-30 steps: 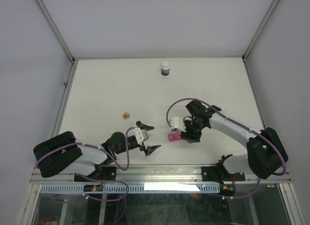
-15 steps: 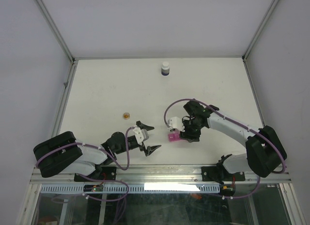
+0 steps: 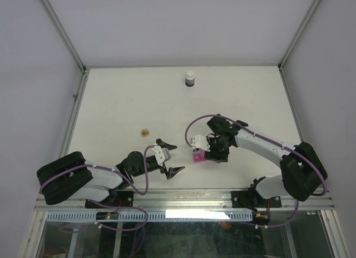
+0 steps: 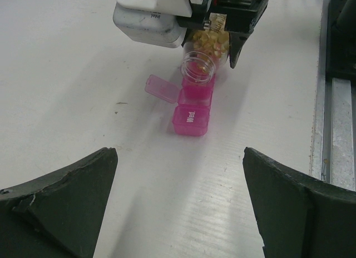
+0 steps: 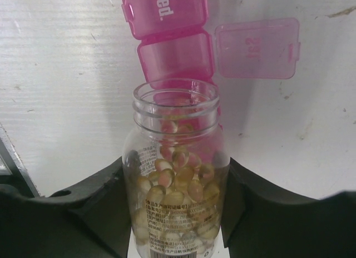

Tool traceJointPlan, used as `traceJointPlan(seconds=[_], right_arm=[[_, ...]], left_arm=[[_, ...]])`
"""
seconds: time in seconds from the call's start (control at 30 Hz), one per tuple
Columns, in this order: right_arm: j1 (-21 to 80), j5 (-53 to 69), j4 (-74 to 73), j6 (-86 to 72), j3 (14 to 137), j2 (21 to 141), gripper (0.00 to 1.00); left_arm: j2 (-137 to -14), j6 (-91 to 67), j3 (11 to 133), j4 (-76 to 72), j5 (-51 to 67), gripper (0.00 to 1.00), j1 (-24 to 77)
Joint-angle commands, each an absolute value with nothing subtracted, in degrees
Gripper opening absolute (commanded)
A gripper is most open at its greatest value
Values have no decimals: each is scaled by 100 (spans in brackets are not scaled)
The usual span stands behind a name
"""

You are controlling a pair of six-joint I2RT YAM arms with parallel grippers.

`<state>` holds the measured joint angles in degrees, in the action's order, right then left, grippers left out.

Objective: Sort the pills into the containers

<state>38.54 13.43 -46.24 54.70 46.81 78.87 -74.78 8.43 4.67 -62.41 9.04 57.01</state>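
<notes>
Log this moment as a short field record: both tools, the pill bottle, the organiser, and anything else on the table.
left tool: open, empty, facing the organiser
right tool: shut on the pill bottle
pill bottle: clear, uncapped, tipped, mouth towards the organiser's open compartment
pills: yellow-orange, inside the bottle, some near the neck
pill organiser: pink; Wed compartment shut, neighbouring lid flipped open
orange cap: loose on the table, left of centre
dark bottle: white-capped, upright, far edge

Bright even light, soft faint shadows, wrist-view foregrounds seemingly a little blurred.
</notes>
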Motion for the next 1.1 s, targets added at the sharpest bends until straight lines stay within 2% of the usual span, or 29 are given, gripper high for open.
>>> traceJointPlan(seconds=[0.0,1.07], right_arm=[[3944,1119,-4676,5314,4847,8037,0],[4122,782,-4988,5185,5002,7885,0]], left_arm=[[-7306,799,374,-6401,936,99,5739],[-7207,782,346,-6337,931,99,5739]])
